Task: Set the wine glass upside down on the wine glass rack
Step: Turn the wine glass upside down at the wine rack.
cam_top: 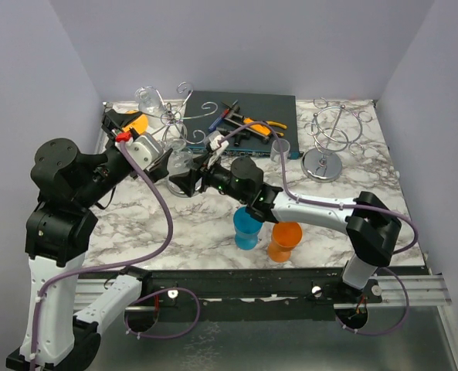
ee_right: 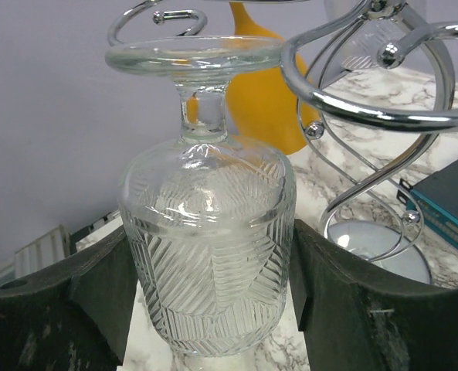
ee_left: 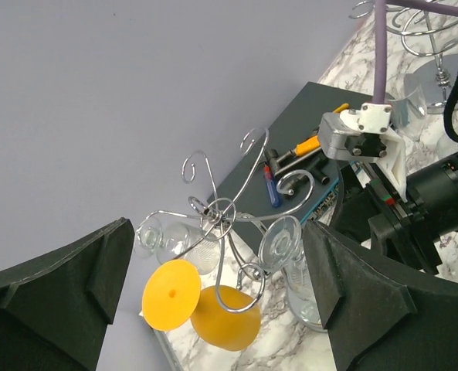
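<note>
A clear ribbed wine glass (ee_right: 207,255) hangs upside down, foot up, between the fingers of my right gripper (ee_right: 209,267), which is shut on its bowl. In the top view that gripper (cam_top: 184,173) sits just in front of the chrome wine glass rack (cam_top: 171,116). The glass's foot (ee_right: 194,54) is level with a rack hook (ee_right: 368,104) and just left of it; I cannot tell if it touches. My left gripper (ee_left: 217,232) is open and empty, facing the rack (ee_left: 221,212) and the glass's foot (ee_left: 279,243). It shows in the top view (cam_top: 164,158) beside the right gripper.
An orange glass (ee_left: 213,313) and another clear glass (ee_left: 174,243) hang on the rack. A dark box with tools (cam_top: 244,116) lies behind. A second chrome rack (cam_top: 329,143) stands at the right. A blue cup (cam_top: 246,228), an orange cup (cam_top: 284,239) and a clear cup (cam_top: 280,147) stand on the table.
</note>
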{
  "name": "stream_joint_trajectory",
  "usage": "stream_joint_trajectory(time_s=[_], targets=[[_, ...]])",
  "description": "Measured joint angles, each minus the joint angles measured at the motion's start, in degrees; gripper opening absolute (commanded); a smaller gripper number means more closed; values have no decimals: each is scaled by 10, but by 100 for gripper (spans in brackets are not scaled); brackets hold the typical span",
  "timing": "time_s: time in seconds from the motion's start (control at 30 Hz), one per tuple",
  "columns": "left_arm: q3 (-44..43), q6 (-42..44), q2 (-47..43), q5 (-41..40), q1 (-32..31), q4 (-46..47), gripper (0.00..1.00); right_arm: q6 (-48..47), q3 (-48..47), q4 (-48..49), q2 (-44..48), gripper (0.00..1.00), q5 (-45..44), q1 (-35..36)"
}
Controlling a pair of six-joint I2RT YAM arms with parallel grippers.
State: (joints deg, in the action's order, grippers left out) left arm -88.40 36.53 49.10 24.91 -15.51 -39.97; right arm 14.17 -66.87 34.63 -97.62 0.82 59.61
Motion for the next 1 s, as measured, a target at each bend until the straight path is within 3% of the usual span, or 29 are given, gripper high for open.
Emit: stream_joint_trajectory(time_s=[0.77,1.0], targets=[[25,-43,22,-21,0,-3,95,-85,20,143,-49,13,-106,42],[25,66,4,63,0,-115,93,-76,68,130,-14,13,-95,46]])
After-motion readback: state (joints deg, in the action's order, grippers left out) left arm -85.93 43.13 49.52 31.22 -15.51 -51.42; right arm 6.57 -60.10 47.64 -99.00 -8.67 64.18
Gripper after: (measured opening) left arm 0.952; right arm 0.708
